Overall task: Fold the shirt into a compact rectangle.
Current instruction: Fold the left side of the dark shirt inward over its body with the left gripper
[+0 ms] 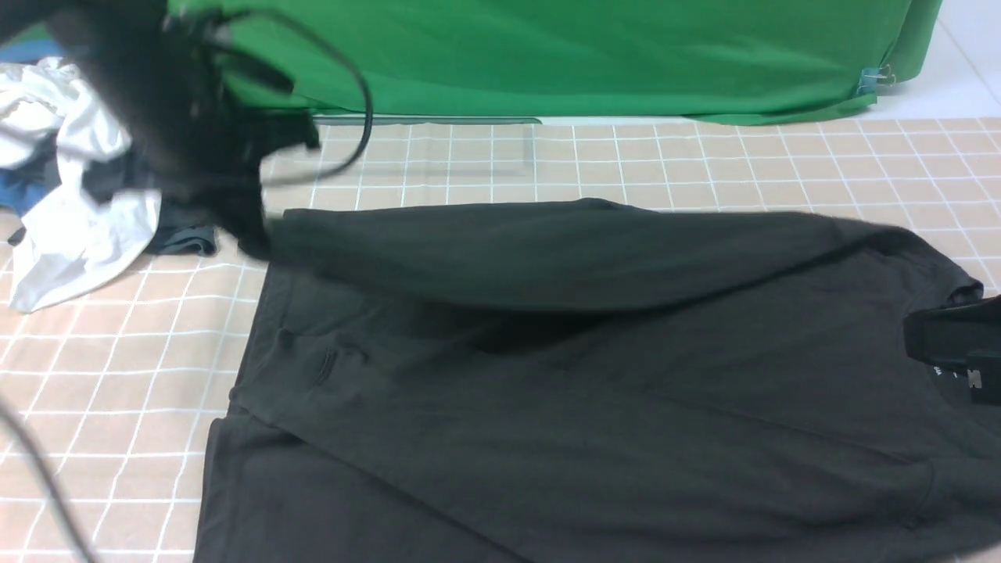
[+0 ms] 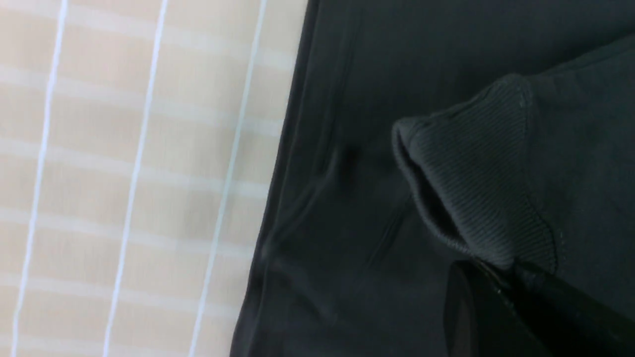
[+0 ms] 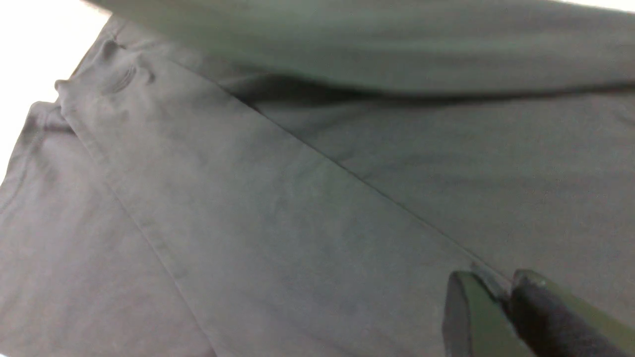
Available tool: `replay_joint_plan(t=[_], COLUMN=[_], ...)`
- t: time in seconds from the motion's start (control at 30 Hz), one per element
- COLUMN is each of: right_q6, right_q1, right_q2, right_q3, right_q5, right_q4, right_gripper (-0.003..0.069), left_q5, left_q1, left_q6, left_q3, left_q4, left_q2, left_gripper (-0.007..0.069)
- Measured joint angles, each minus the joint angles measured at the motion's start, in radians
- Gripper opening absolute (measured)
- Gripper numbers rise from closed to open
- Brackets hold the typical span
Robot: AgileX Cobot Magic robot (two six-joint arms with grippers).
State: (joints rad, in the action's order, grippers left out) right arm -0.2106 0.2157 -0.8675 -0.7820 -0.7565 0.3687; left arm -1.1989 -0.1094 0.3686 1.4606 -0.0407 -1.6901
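Pinching ribbed black sleeve cuff (image 2: 476, 188) of large black long-sleeved cotton shirt (image 1: 594, 407) with left gripper (image 2: 501, 282), jaws pressed together on it. Holding sleeve taut above shirt body, spread flat below. Holding right gripper (image 3: 496, 292) empty above shirt, jaws part open. Risking cuff slipping from shallow pinch; risking taut sleeve dragging and wrinkling body.

Black long-sleeved shirt (image 1: 594, 407) spread on the checked cloth (image 1: 109, 375), hem left, collar right.
Far sleeve (image 1: 547, 250) lifted off the body and stretched leftward, ribbed cuff (image 2: 476, 188) open. Near sleeve (image 3: 278, 208) lies flat, folded diagonally across the torso.
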Motion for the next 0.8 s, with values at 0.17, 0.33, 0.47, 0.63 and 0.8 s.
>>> replay_joint_plan(t=[0.17,0.33,0.47,0.63,0.8], right_q6=[-0.004,-0.004,-0.004,-0.004,-0.003], right_q1=[0.0,0.0,0.0,0.0,0.0], right_q2=[0.0,0.0,0.0,0.0,0.0], right_q3=[0.0,0.0,0.0,0.0,0.0], right_q5=[0.001,0.007,0.011,0.019,0.025], right_q4=[0.0,0.0,0.0,0.0,0.0], right_gripper=[0.0144,0.0144,0.0144,0.0144,0.0144], left_q5=[0.088,0.146,0.186,0.217,0.219], left_q1=[-0.002,-0.013,-0.017,-0.018,-0.018], left_q6=[0.058,0.091,0.091,0.089,0.07], left_q3=[-0.242,-0.413,-0.489,-0.524,-0.529], left_q4=[-0.003,-0.029,-0.068,-0.064,-0.046], left_q2=[0.122,0.152,0.15,0.15,0.15], left_gripper=[0.0031,0.0031,0.0031,0.0057,0.02])
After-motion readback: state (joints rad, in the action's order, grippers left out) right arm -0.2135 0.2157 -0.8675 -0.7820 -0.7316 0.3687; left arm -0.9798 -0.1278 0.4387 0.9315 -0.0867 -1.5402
